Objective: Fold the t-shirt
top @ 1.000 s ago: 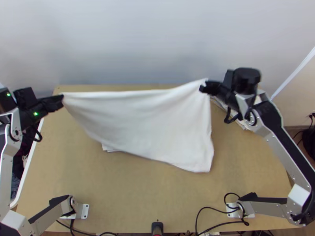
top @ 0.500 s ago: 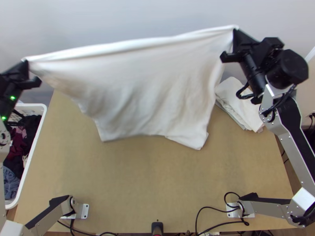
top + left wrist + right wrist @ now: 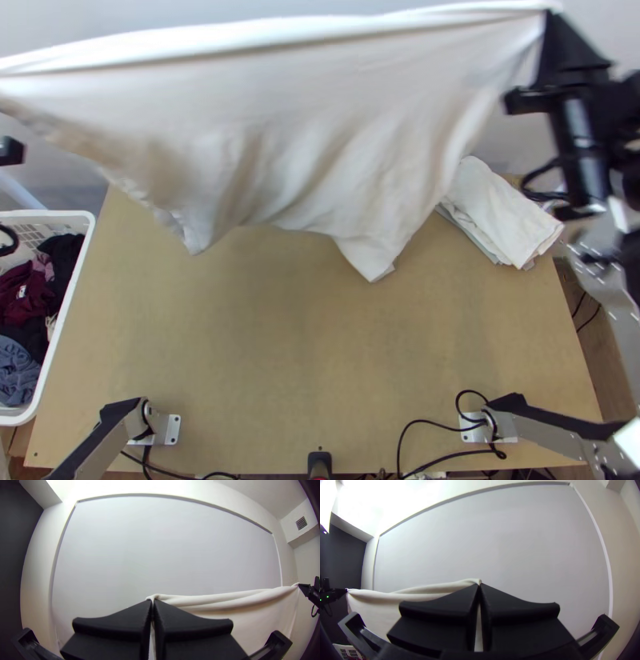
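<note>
White t-shirt [image 3: 288,120], held up in the air between both grippers, across the far part of the light wooden surface [image 3: 320,360] as seen from the top view. Upper edge drawn nearly straight from one side to the other, a long crease running just below it; the rest hangs in soft vertical folds, spread rather than folded. Lower edge uneven, two corners dipping; cannot tell whether either touches the wood. Left gripper [image 3: 10,150]: a black part of it at the top view's left edge. Left wrist view has the left gripper [image 3: 152,601] with fingers pressed together on one end of the shirt's upper edge, a small tuft of white standing at the tips. Right gripper [image 3: 550,14]: far right, at the opposite end of that edge. Its own wrist view gives the same closed pinch on white fabric. Folded pale cloths [image 3: 496,212] stacked at the far right of the wood, near the shirt's hanging side. White plastic basket [image 3: 56,214] beside the left edge, holding dark, maroon and blue-grey clothes [image 3: 24,296]. Black cables [image 3: 436,424] loop by the right arm's base [image 3: 488,428]. Pale wall panel [image 3: 166,546] behind.
</note>
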Action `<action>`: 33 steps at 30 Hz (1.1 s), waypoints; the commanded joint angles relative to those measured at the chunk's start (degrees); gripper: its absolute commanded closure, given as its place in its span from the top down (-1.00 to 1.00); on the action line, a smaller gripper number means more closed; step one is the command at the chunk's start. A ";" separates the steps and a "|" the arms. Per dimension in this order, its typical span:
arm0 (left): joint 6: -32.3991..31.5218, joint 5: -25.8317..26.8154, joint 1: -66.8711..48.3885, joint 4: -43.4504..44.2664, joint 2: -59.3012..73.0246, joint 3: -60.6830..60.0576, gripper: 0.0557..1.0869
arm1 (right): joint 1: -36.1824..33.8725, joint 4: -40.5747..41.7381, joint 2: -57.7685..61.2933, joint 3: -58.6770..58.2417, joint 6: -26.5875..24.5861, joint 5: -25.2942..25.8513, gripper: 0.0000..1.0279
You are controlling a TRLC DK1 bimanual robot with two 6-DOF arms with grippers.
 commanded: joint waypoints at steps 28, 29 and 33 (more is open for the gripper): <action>-7.19 -4.06 -0.46 -13.84 -20.60 -10.87 -0.93 | -2.13 -13.29 -35.40 -13.62 -1.64 3.07 -0.95; -7.28 -4.06 -1.25 -14.36 -22.10 -14.21 -0.93 | -1.87 -12.50 -36.90 -17.75 -0.93 3.07 -0.95; -7.46 -4.06 -2.40 -14.63 -27.46 -28.18 -0.93 | -1.08 -12.41 -41.29 -31.11 4.60 3.07 -0.95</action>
